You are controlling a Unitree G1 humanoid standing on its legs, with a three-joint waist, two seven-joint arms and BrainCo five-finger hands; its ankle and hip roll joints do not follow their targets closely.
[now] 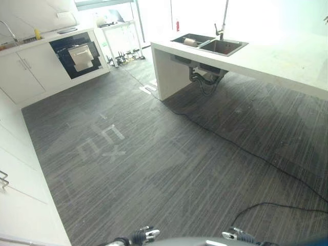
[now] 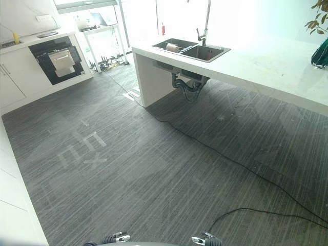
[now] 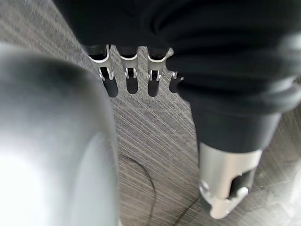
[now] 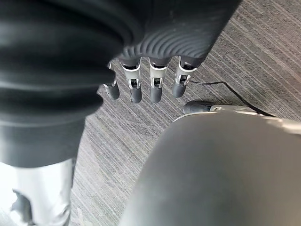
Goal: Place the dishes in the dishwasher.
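A: Dishes?
B: One pale item in the sink [image 1: 193, 40], too small to identify. Dishwasher [image 1: 77, 55]: across the floor [image 1: 169, 164] from the sink, in the cabinets, door apparently shut.
A: Hands?
B: Left hand [image 3: 129, 77], right hand [image 4: 143, 84]: fingers straight, empty, hanging down.
A: Step?
B: Approach, probably; next, walk to the sink. Right eye view adds a plant [image 2: 320, 31] beyond it.

One double sink [image 1: 210, 45] with one tap [image 1: 221, 28], one dishwasher [image 1: 78, 55], one yellow bottle [image 1: 37, 34].
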